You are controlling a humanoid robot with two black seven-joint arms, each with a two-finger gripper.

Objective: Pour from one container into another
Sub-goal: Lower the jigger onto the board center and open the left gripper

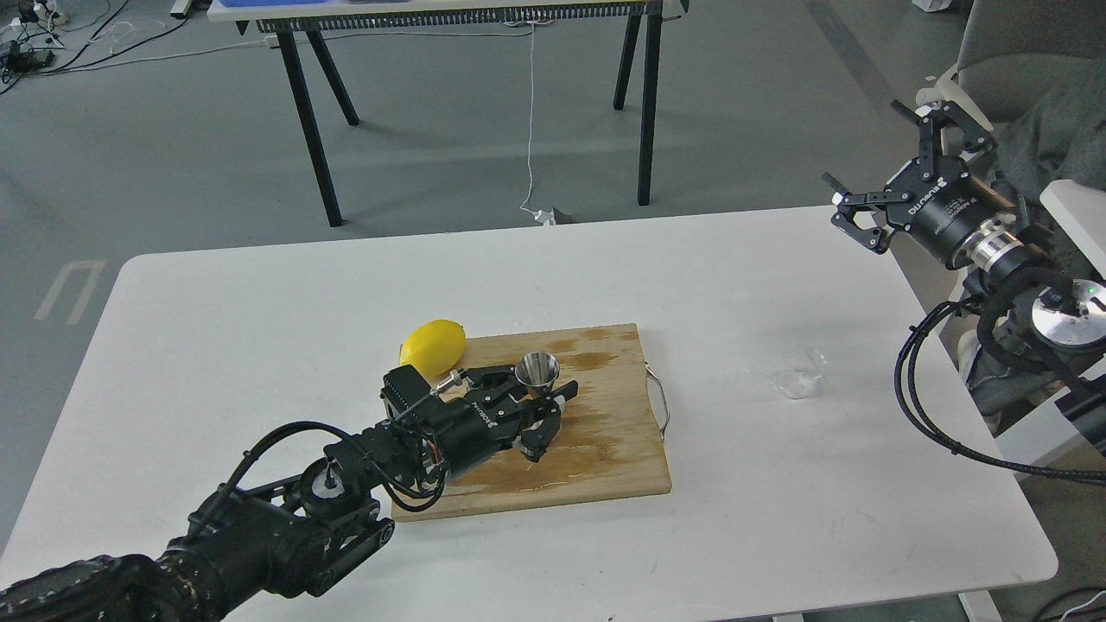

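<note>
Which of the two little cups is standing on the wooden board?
The shiny steel jigger, right at the left gripper, near the lemon. The clear glass cup stands off the cutting board, on the white table to its right.

Both arms are black, jointed, with looped black cables; the right gripper [899, 164] carries white lettering and a silver wrist ring. The left gripper [544, 415] bears small white lettering.
</note>
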